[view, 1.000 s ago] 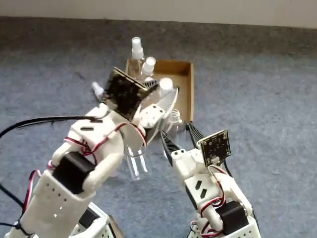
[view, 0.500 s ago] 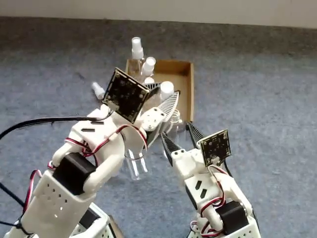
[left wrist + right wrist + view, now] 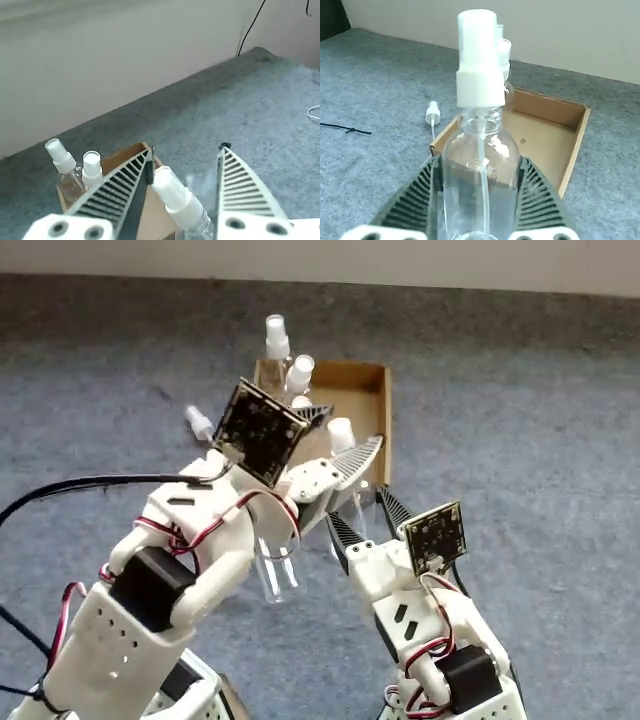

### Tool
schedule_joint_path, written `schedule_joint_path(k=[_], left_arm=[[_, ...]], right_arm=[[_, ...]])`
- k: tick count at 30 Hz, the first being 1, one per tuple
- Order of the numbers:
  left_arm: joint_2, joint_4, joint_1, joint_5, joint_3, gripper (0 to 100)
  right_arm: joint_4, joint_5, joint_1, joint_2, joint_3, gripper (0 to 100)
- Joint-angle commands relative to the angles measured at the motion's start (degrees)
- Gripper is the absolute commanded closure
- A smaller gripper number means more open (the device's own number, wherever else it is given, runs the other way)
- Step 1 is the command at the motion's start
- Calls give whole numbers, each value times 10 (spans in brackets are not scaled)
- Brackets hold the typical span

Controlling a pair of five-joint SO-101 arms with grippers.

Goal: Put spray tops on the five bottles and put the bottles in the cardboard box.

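right claw (image 3: 479,172) clasps bottle (image 3: 477,132), grey carpet (image 3: 375,100) around, pale wall (image 3: 580,30) behind.

Clear bottle (image 3: 479,195) with a white spray top (image 3: 479,65); brown box (image 3: 555,135); speckled grey surface (image 3: 380,100). The right pincer (image 3: 479,172) is black and ribbed, the left pincer (image 3: 187,150) white with dark ribs. Beside the box lies a white loose top (image 3: 432,111).

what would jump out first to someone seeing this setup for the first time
A clear bottle with a white spray top stands upright, clamped in the right gripper's fingers, just in front of the cardboard box. The left gripper hangs over it, fingers spread either side of that top. In the high view, a loose spray top lies on the carpet left of the box.
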Motion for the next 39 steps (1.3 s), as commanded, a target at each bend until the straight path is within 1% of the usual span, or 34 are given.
schedule_joint_path(k=[1, 3, 5, 9, 12, 14, 20, 25, 32, 39], left_arm=[[0, -42, -51, -4, -51, 851], [27, -67, -86, -4, -51, 853], [68, -75, -105, -4, -54, 853], [134, -73, -108, -4, -53, 854], [142, -73, -106, -4, -49, 855], [134, -69, -89, -4, -48, 856], [102, -4, -23, -4, -44, 857], [104, -3, -16, -4, -10, 857], [106, 1, -9, -4, -49, 857], [110, -3, 59, -8, -38, 854]], right_arm=[[-15, -5, 7, -5, -3, 995], [-15, -5, 7, -5, -3, 995], [-15, -5, 7, -5, -3, 995], [-15, -5, 7, -5, -3, 995], [-15, -5, 7, -5, -3, 995], [-15, -5, 7, -5, -3, 995], [-15, -5, 7, -5, -2, 995], [-15, -5, 7, -5, -2, 995], [-15, -5, 7, -5, -2, 995], [-15, -5, 7, -5, -2, 995]])
